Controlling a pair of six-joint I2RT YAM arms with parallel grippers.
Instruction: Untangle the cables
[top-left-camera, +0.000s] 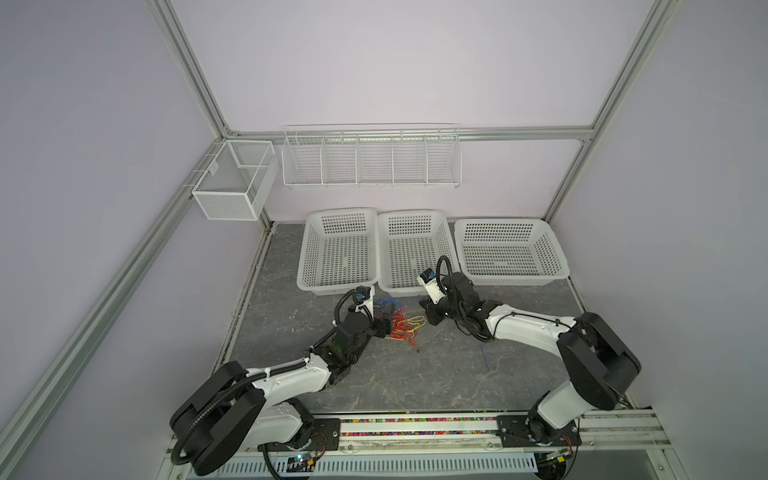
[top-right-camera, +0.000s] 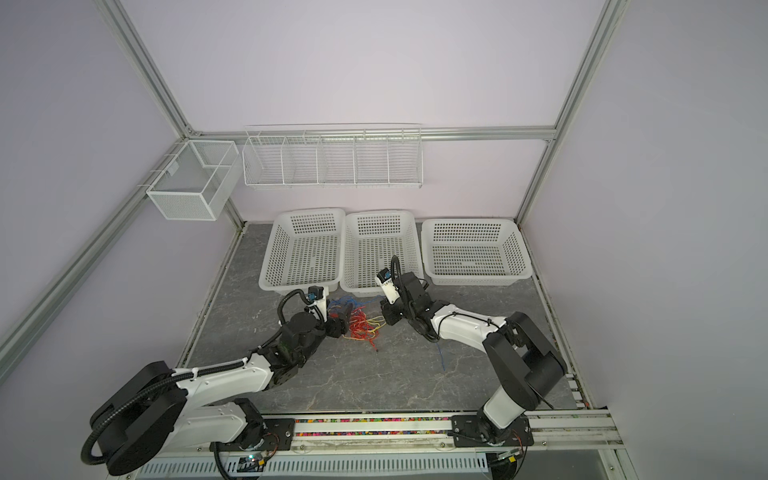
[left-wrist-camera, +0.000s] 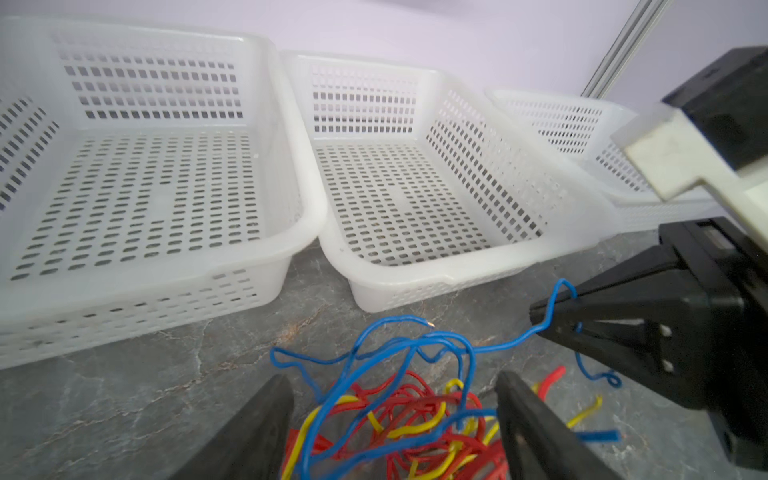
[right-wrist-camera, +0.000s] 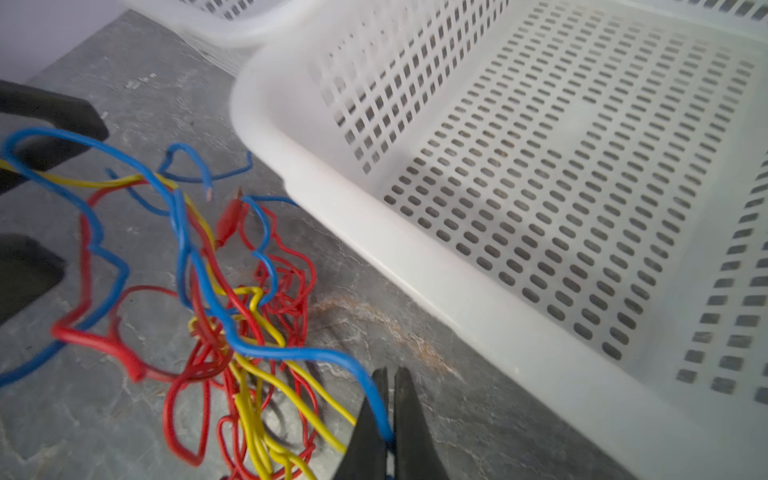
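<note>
- The right tool (right-wrist-camera: 390, 376) has its jaws pressed together on a blue cable (right-wrist-camera: 291, 353). The cable passes between the fingertips and runs off into the tangle.
- The left tool (left-wrist-camera: 390, 386) stands wide open and grips nothing. Its 2 fingers (left-wrist-camera: 257, 428) straddle one side of the heap, with red, yellow and blue strands lying between them.
- In both top views the 2 tools face each other across the cables (top-left-camera: 405, 326), the left tool at the heap's left edge and the right tool at its upper right.
- The cables lie knotted in 1 pile on the surface (top-left-camera: 415, 374), just in front of the near left corner of the middle basket (top-left-camera: 399, 291).
- A red clip (right-wrist-camera: 228, 220) shows at the end of 1 red lead within the pile.
- A stray cable (top-left-camera: 484, 357), also blue, lies alone on the surface under the right arm, well apart from the pile.
- 3 baskets (top-left-camera: 511, 281), white and perforated, sit side by side along the back of the surface.
</note>
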